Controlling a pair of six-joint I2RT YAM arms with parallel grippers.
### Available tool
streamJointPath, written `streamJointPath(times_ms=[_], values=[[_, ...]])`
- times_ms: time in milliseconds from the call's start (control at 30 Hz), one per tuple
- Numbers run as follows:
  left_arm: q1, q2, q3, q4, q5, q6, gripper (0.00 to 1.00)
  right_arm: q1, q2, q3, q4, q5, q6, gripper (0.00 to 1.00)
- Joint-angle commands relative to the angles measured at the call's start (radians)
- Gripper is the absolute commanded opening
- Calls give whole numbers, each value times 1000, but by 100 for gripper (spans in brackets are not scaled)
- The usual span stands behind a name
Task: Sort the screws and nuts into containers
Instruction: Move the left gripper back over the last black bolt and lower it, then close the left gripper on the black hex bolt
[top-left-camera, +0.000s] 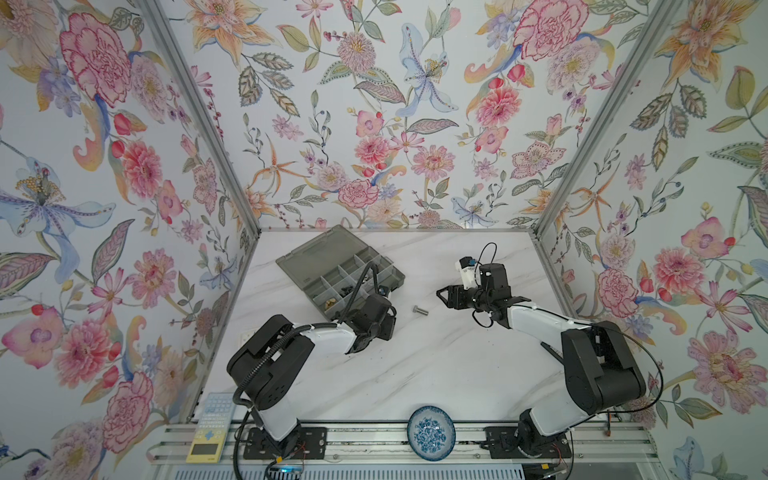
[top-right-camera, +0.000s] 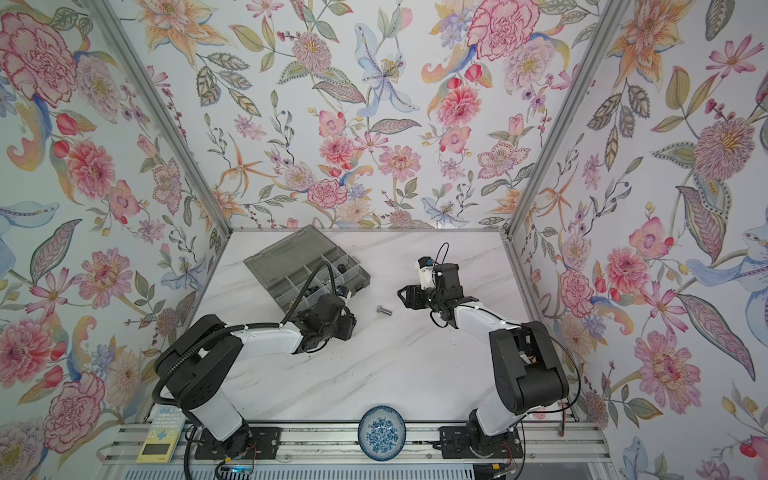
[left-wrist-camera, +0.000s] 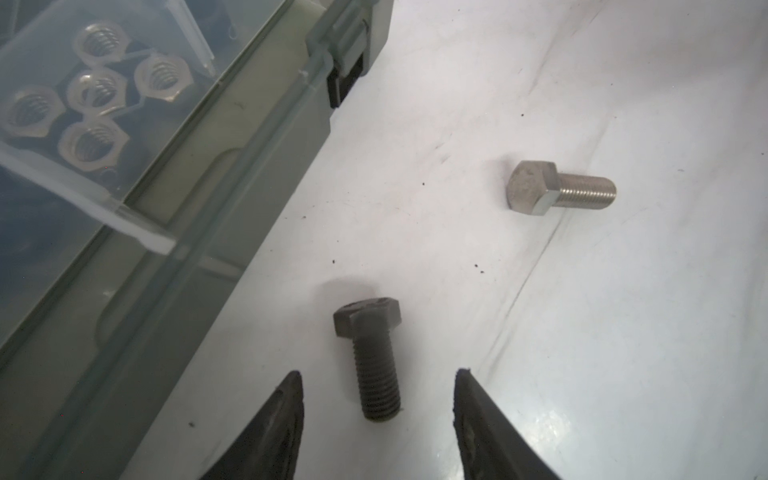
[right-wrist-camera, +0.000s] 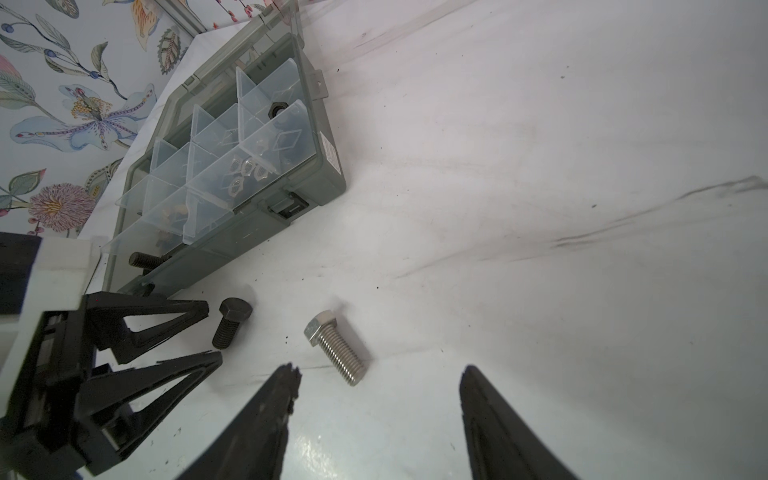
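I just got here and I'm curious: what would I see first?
Bright flowered wallpaper wraps around a white marble table. A grey box holding nuts sits at the back, and a silver bolt lies between the open left hand and the open right hand.

Both arms reach inward, fingers spread.
In a top view the left arm (top-left-camera: 328, 332) reaches from its base toward about two o'clock, left gripper (left-wrist-camera: 379, 374) parted; the right arm (top-left-camera: 536, 320) reaches toward eleven o'clock, right gripper (right-wrist-camera: 380, 368) parted, pointing to nine o'clock.
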Motion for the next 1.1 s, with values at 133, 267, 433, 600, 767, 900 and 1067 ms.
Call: streamJointPath(times_ms=[133, 267, 433, 600, 767, 900, 1067], values=[[-10, 59, 50, -23, -28, -21, 53, -9, -10, -14, -8, -21, 5, 65], [-12, 75, 62, -55, -59, -22, 46, -11, -8, -16, -7, -22, 6, 66], [-16, 85, 64, -66, -74, -16, 42, -12, -6, -18, -5, -23, 7, 66], [-22, 97, 72, -70, -76, -16, 35, -13, -11, -22, -5, -24, 7, 65], [-24, 91, 73, -69, -81, -15, 19, -17, -18, -27, -5, -24, 7, 66], [-24, 78, 75, -71, -86, -7, 2, -20, -22, -32, -2, -26, 7, 66], [-24, 6, 91, -109, -102, 22, 0, -21, -23, -35, -3, -27, 7, 66]])
